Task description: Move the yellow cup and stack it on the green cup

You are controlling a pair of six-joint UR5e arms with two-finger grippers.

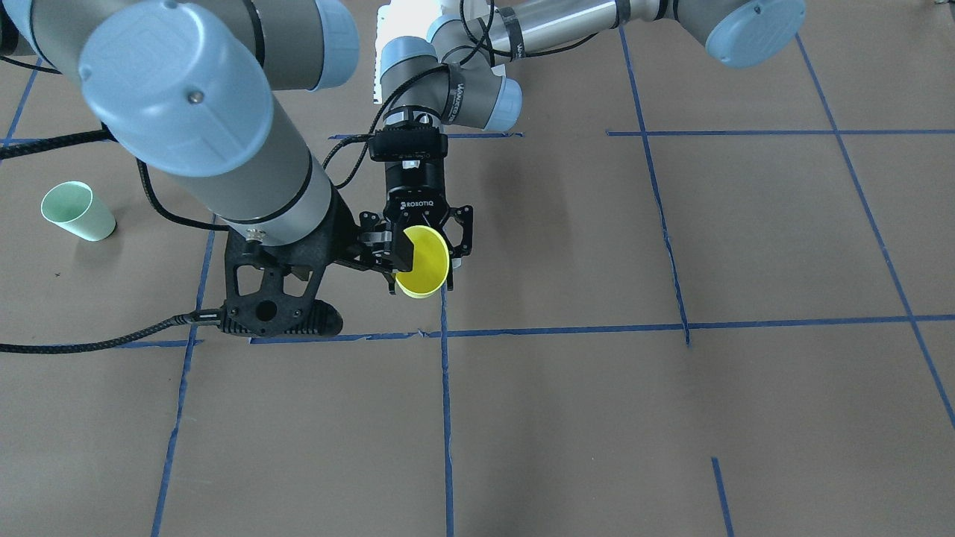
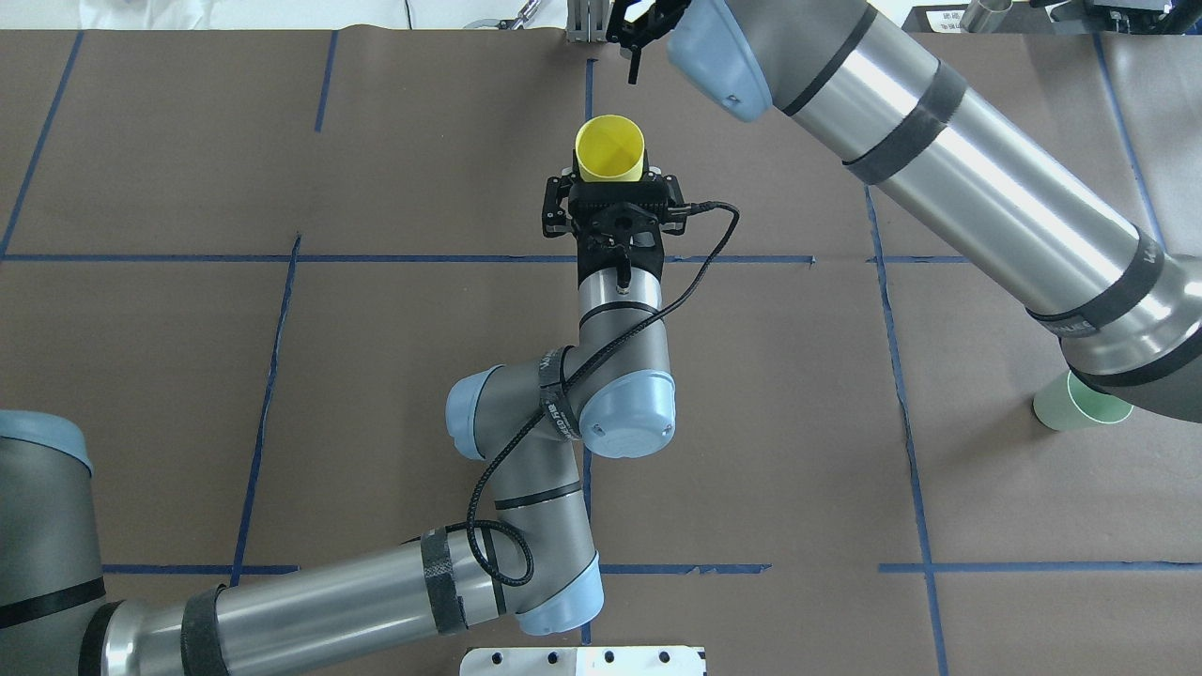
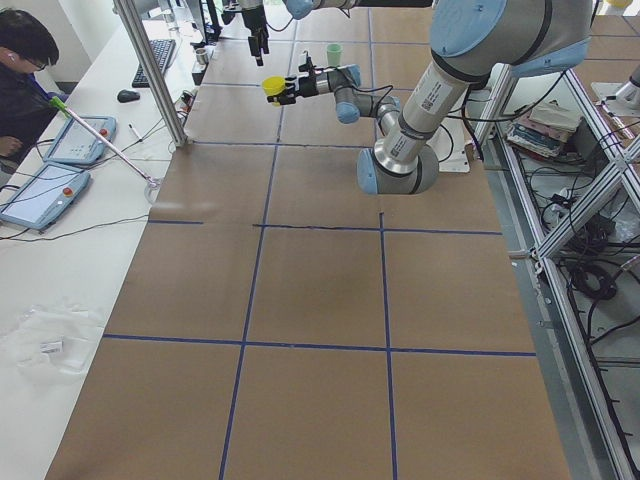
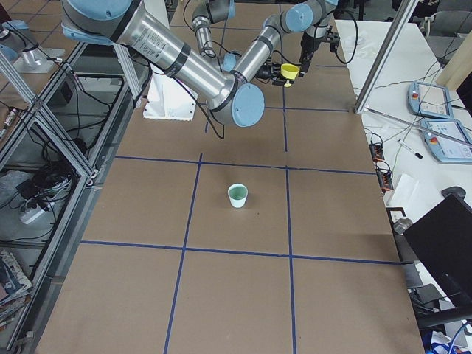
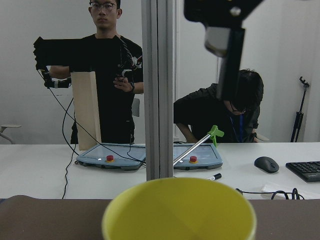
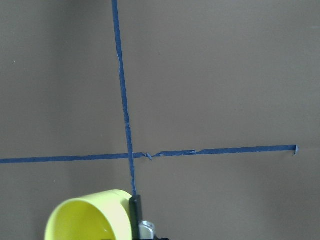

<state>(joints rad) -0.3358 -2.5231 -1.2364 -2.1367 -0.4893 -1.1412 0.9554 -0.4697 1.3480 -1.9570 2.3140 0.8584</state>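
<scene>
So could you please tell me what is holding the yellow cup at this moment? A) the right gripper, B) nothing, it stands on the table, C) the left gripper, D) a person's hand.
C: the left gripper is shut on the yellow cup and holds it up off the table.

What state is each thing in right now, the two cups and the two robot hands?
yellow cup: upright, mouth up, empty, held off the table.
green cup: standing upright on the table, empty, nothing touching it.
left hand: shut on the yellow cup's sides.
right hand: close to the yellow cup, above its rim, not gripping it; open or shut, I cannot tell.
</scene>
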